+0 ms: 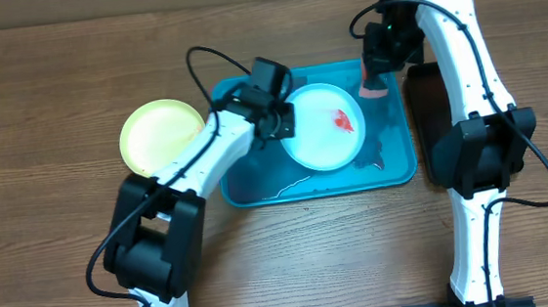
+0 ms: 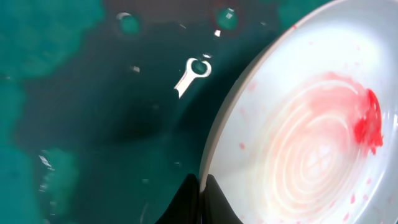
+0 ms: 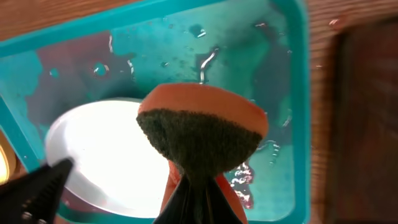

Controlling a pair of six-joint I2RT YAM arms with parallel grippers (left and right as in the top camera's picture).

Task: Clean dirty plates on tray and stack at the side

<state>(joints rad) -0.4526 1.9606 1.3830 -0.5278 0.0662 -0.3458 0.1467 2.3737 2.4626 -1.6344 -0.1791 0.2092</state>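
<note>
1. Tray [image 1: 257, 186]: turquoise plastic, rectangular with rounded corners and a raised rim, its floor wet and glossy.
2. Black tray [image 1: 428, 122]: narrower and matte, just beside the tray at 3 o'clock.
3. White plate [image 1: 324, 135]: round and smooth, held tilted over the tray, with a red smear [image 1: 343, 121] toward its 3 o'clock side.
4. Green plate [image 1: 160, 133]: round, yellow-green, on the wood-grain table [image 1: 67, 268] at the tray's 9 o'clock.
5. Sponge [image 3: 202, 134]: orange foam with a coarse dark scouring face, over the tray's 1 o'clock corner.
6. Right gripper [image 3: 198, 199]: jaws pinching the sponge.
7. Left gripper [image 2: 200, 199]: jaws pinching the white plate's 9 o'clock rim.
</note>
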